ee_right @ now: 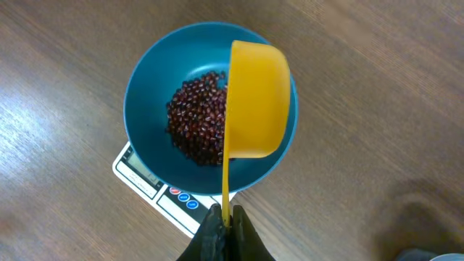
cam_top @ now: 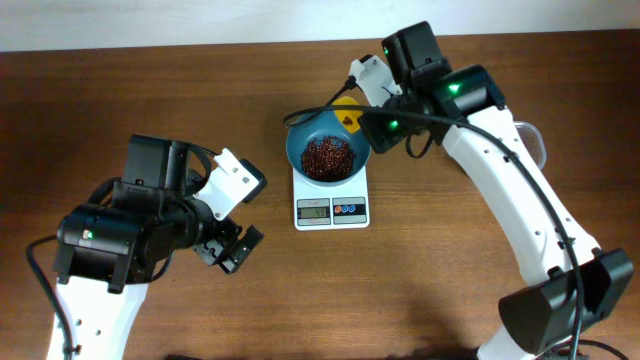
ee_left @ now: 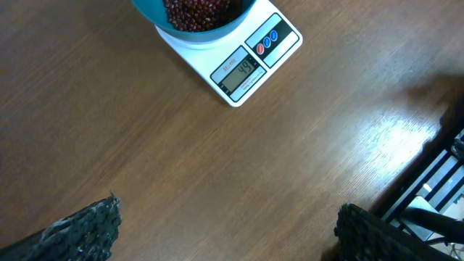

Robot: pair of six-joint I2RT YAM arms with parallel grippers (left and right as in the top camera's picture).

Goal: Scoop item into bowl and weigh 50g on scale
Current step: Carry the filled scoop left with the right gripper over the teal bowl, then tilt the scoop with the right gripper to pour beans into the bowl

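Note:
The teal-blue bowl (cam_top: 327,153) stands on the white scale (cam_top: 332,208) and holds a heap of dark reddish-brown beans (cam_top: 326,156). In the right wrist view the beans (ee_right: 197,129) lie in the bowl (ee_right: 145,101) above the scale (ee_right: 148,183). My right gripper (ee_right: 226,217) is shut on the thin handle of a yellow scoop (ee_right: 255,98), tipped on its side over the bowl's right half. My left gripper (ee_left: 225,232) is open and empty over bare wood, near the scale (ee_left: 246,69), whose display reads about 49.
The right arm (cam_top: 500,170) reaches across the table's right side to the bowl's far rim. The left arm (cam_top: 150,220) sits at the left. A clear container edge (cam_top: 535,140) shows behind the right arm.

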